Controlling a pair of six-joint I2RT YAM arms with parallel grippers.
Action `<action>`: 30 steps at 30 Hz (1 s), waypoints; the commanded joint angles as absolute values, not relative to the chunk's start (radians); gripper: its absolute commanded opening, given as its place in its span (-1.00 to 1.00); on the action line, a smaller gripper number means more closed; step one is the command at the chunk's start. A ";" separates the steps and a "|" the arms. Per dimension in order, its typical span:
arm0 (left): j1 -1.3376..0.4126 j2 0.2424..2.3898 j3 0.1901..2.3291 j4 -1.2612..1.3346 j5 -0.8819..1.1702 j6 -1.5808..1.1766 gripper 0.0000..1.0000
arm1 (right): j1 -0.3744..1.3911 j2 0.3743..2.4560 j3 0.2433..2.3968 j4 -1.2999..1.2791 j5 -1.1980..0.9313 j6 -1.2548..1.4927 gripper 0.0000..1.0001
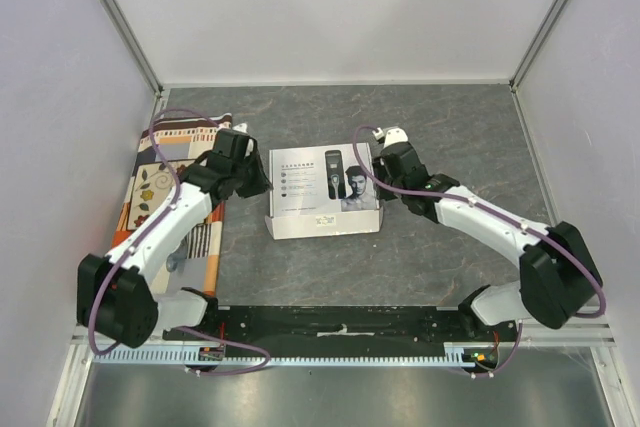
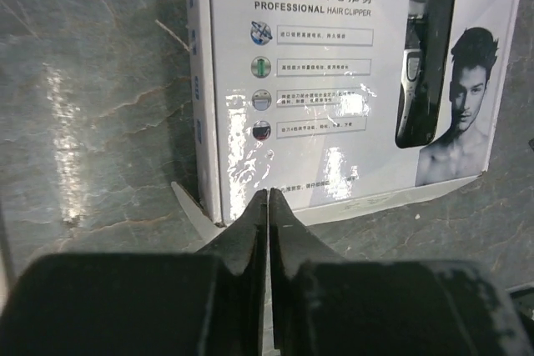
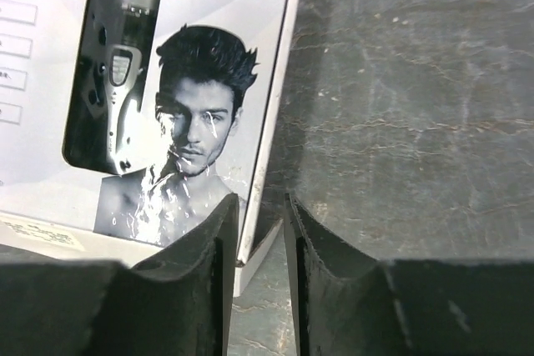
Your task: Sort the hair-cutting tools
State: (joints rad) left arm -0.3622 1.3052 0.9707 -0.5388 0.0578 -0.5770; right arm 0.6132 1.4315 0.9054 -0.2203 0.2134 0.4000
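**Two arms, matched pair.**
- Left arm (image 1: 170, 219): white link shells between black joint housings, with one housing much bulkier than the rest.
- Right arm (image 1: 490, 222): same make, same colours.
- Cabling: one purple cable (image 1: 597, 282) per arm, carried outside the shells in loose loops (not clipped flat).
- Left end effector (image 2: 268, 198): two black fingers tapering to thin tips. The black housing behind them has grey scuffing.
- Right end effector (image 3: 261, 206): two black wedge-shaped fingers, matte, with pale dust marks.
- Mounting: a black base plate (image 1: 340, 322) runs across the near edge, with a white slotted cable duct (image 1: 300, 355) in front of it.
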 commanded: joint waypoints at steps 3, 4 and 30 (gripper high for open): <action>-0.367 1.180 0.985 -0.670 -0.093 -0.568 -0.57 | 0.617 1.313 0.893 -0.316 0.345 0.437 -0.07; -0.367 1.172 0.976 -0.678 -0.103 -0.575 -0.48 | 0.617 1.304 0.878 -0.330 0.360 0.446 -0.04; -0.344 1.443 0.934 -0.626 -0.164 -0.657 -0.13 | 0.469 1.560 0.876 -0.224 0.281 0.489 0.32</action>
